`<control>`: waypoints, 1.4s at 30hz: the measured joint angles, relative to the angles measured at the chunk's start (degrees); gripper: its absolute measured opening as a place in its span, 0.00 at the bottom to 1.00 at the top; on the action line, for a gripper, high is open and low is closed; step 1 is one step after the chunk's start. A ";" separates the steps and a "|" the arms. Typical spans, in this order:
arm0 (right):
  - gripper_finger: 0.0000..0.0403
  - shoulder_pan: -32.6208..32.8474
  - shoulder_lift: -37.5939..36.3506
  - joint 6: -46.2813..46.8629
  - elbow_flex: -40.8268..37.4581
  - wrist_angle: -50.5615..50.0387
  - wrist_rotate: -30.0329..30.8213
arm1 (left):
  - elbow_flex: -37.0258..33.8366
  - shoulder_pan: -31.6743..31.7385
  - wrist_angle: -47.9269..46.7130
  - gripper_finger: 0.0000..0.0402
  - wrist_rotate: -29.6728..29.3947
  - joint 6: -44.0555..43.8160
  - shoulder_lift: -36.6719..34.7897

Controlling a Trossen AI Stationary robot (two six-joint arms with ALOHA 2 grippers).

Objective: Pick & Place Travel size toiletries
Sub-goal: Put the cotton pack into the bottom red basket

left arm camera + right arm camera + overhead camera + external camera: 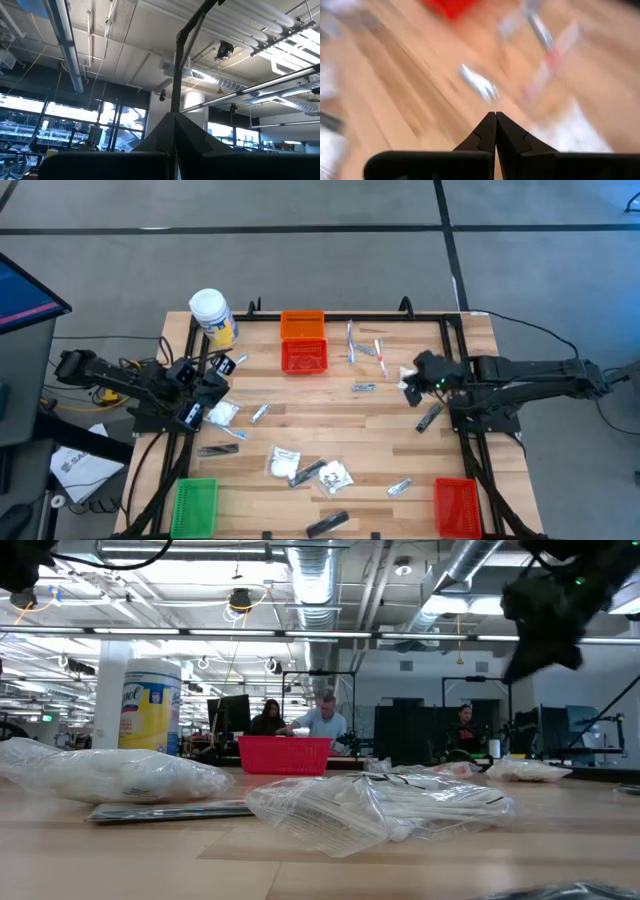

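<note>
Both grippers pinched fully closed, holding nothing; left gripper (175,116) sits at the table's left edge, just in front of the white jar with yellow label (212,316), its wrist view aimed up at the ceiling, fingertips pressed together; right gripper (495,116) hangs over the right side of the table (300,415), fingers tip to tip, above bare wood with a silver foil sachet (480,84) ahead of it

Toiletries all still loose on the table, none in any basket; taking the red basket (304,356) at mid-back as reference: clear-plastic sticks (352,340) just right of it, a small sachet (363,387) right and nearer the front, a white packet (408,378) further right, close to the right gripper, a dark slim tube (430,416) beyond that; white packets (283,462) and (335,474) well in front of the basket, foil sachet (399,486) front-right, dark tube (327,524) at the front edge; packet (222,413) and sachet (260,413) left-front, near the left gripper

Orange basket (302,325) touches the red basket's back; green basket (196,506) front-left corner, second red basket (457,506) front-right corner; low view: people in the room behind the table
</note>
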 joint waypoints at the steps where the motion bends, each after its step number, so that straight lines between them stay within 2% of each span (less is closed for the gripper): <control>1: 0.00 1.36 1.02 2.02 0.06 -1.80 -0.06 | 0.00 0.01 -0.02 0.00 0.00 -0.03 0.00; 6: 0.00 9.34 7.05 7.47 0.06 -7.69 -0.41 | 0.00 -0.01 -0.07 0.00 0.00 -2.90 0.00; 12: 0.00 15.56 15.70 8.14 0.08 -6.94 -3.89 | 0.00 -0.01 -0.07 0.00 0.00 -2.95 0.00; 16: 0.04 16.11 21.57 8.60 0.91 -7.81 -4.65 | 0.00 -0.01 -0.15 0.00 0.00 -2.97 0.00; 20: 0.15 16.03 26.81 8.05 3.09 -9.41 -4.42 | 0.00 -0.01 -0.21 0.00 0.00 -2.97 0.00; 26: 0.34 15.97 33.49 5.68 7.53 -15.42 -1.06 | 0.00 -0.01 -0.17 0.00 0.00 -2.97 0.00; 30: 0.43 15.97 37.02 2.92 8.37 -17.20 2.59 | 0.00 -0.01 -0.09 0.00 0.00 -3.02 0.00; 35: 0.46 15.97 40.77 0.93 8.41 -17.36 6.01 | 0.00 -0.01 -0.04 0.00 0.00 -5.57 0.00; 42: 0.42 15.92 43.57 -0.04 8.39 -17.18 7.21 | 0.00 -0.01 0.00 0.00 0.00 -11.10 0.00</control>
